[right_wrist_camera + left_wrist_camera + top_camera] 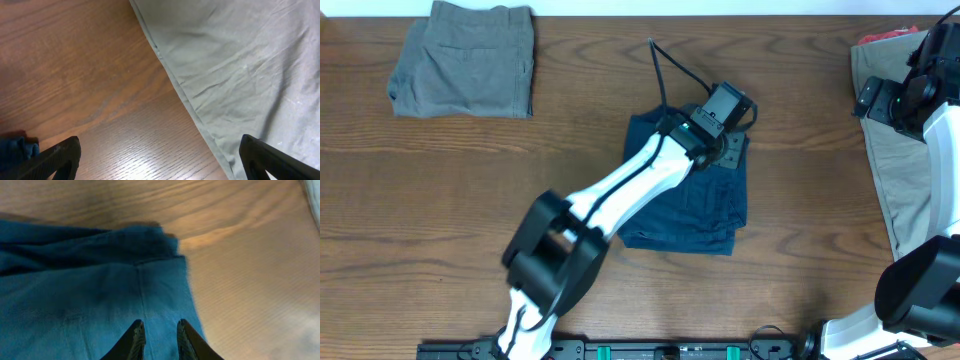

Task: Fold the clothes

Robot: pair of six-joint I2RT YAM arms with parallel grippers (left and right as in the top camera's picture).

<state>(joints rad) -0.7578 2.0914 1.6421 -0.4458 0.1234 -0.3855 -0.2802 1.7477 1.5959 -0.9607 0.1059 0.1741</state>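
Note:
The navy blue shorts (710,215) lie as a compact rectangle in the middle of the table. My left gripper (728,148) is down at their far right corner. In the left wrist view its fingers (159,327) stand a narrow gap apart, just above the blue cloth (90,295) near a seam, holding nothing. My right gripper (868,100) hovers wide open at the right, above the left edge of the khaki-beige shorts (895,180). In the right wrist view its jaws (160,150) straddle bare wood and the khaki hem (240,65), holding nothing.
Folded grey shorts (465,60) sit at the far left corner. A coral-red garment (885,37) peeks out beyond the khaki pair at the far right. A black cable (665,70) runs from the left wrist toward the table's far edge. A bit of navy cloth (17,147) shows low left in the right wrist view.

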